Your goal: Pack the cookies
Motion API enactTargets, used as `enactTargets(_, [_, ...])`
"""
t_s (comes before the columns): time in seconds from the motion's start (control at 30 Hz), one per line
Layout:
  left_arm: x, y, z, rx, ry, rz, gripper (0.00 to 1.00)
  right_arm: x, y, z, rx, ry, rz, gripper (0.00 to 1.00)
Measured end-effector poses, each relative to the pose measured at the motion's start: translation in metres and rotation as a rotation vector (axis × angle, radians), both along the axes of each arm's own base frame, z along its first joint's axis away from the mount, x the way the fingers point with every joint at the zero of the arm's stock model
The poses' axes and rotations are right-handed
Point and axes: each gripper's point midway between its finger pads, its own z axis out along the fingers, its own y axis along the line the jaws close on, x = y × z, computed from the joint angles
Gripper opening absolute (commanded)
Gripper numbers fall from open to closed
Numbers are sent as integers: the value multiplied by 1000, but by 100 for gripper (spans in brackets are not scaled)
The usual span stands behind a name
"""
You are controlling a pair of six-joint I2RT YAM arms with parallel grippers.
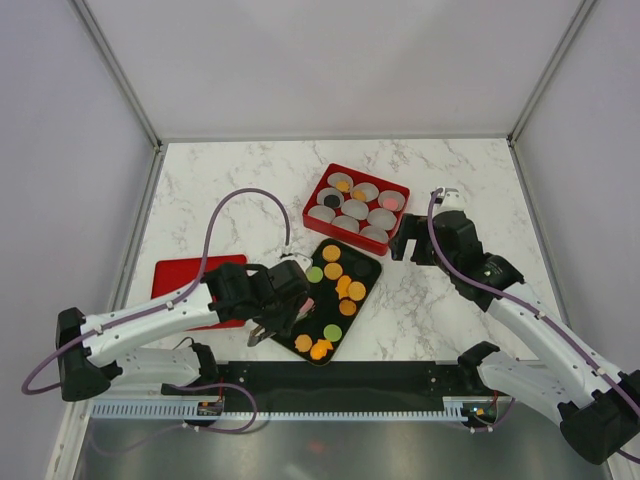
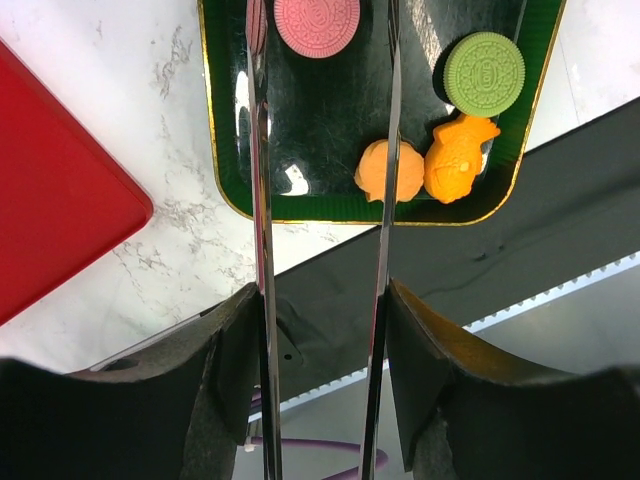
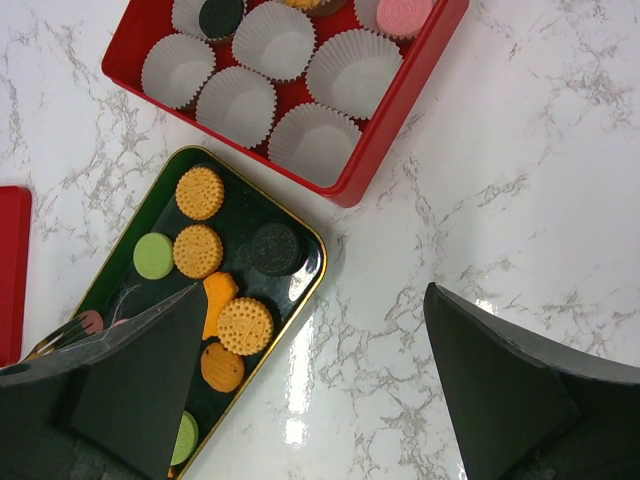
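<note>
Cookies [image 1: 333, 271] lie mostly on the dark tray [image 2: 320, 140] in the middle of the marble table [image 1: 230, 180]. Most are orange and a few are green, with a dark cookie [image 3: 274, 248] and a pink cookie [image 2: 317, 25] among them. We see four more, one dark, one pink and two orange, sitting in paper cups [image 3: 275, 40] inside the red box [image 3: 400, 110] just behind the tray. Our left gripper [image 2: 322, 60] hangs over the near-left part of the tray, its fingers partly apart on either side of the pink cookie. A gap shows beside the cookie, so the fingers grip nothing. Our right gripper [image 3: 312, 300] hovers over bare marble just right of the box, fingers spread wide and empty. A red lid [image 1: 185, 275] lies left of the tray.
</note>
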Motion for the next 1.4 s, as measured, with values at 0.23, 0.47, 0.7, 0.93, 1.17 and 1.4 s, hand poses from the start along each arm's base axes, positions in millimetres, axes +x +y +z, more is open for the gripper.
enactTargets(0.23, [-3,-2,-6,28,12,-7,58,0,0,1,2,-3,0,98])
enactTargets(0.47, [-1,-1,-10,58,4,-4,58,-1,-1,-3,-2,3,0,98])
enactTargets(0.7, [-2,-2,-13,74,9,-9,57,-1,-1,-3,-2,3,0,98])
enactTargets(0.93, [-3,-2,-18,90,15,-11,52,-1,-1,-3,-2,3,0,98])
enactTargets(1.17, [-3,-2,-19,91,16,-11,43,-1,-1,-3,-2,3,0,98])
enactTargets(1.4, [4,-7,-7,67,-18,-4,41,-1,-1,-1,1,-3,0,98])
